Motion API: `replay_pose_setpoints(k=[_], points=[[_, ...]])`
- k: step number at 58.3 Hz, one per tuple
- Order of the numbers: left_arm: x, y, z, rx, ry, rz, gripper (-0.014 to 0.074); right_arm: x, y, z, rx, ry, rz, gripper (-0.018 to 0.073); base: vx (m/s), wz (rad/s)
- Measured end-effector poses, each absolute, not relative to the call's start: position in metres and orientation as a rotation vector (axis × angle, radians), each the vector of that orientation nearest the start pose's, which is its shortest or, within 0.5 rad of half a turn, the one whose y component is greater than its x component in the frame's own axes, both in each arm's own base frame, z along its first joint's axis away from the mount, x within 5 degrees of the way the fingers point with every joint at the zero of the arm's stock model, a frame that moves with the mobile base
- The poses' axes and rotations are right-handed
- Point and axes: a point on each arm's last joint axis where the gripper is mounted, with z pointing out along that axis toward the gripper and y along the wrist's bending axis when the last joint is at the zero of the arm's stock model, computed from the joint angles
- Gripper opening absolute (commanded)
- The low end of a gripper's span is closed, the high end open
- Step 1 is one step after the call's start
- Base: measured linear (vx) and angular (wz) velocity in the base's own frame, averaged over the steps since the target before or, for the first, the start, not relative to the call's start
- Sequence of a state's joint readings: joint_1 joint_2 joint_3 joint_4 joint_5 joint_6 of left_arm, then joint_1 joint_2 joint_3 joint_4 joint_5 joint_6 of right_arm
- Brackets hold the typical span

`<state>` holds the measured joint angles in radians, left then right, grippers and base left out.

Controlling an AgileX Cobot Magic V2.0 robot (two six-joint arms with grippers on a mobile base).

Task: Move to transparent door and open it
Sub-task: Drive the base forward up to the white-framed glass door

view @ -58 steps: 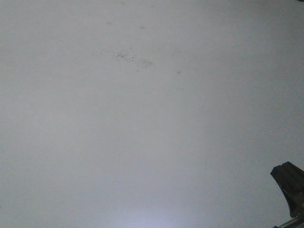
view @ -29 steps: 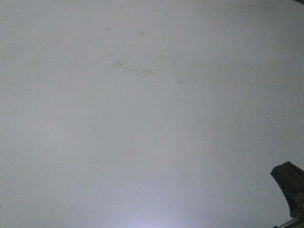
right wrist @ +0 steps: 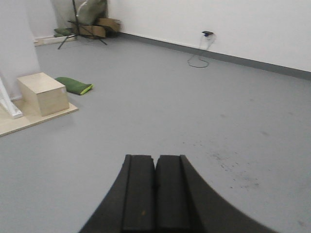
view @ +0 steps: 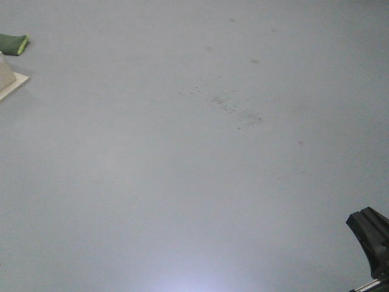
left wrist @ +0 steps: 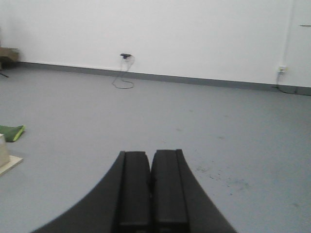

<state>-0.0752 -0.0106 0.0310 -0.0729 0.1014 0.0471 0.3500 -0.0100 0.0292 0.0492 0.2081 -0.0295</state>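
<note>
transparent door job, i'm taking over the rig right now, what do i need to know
Left gripper: jaws shut, empty.
Right gripper: jaws shut, empty.
Transparent door: not in any view. The cameras show grey floor, a white wall, and a pale wooden box with a flat green bag beside it, off to the left.
Done: nothing on the door yet.
Left: find the door, drive up to it, open it.

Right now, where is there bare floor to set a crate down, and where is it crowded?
Bare floor runs from the wooden box and green bag across to the wall cable, past the dark specks. It is crowded at the box and the far corner's clutter.
</note>
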Motion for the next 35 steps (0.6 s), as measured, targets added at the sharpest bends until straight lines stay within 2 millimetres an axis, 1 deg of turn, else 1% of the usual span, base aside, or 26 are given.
replay_pose_setpoints(k=[17,35], points=[[0.0567,-0.0049,0.1941,0.046,1.605,-0.084,-0.0006,0.0522,0.0201,0.1847,-0.292,1.697,0.282,-0.0006,0.43,0.62],[0.0567,-0.0049,0.1941,0.046,1.605,-0.084,-0.0006,0.0522,0.0201,0.1844,-0.292,1.701,0.282,-0.0006,0.45,0.52]])
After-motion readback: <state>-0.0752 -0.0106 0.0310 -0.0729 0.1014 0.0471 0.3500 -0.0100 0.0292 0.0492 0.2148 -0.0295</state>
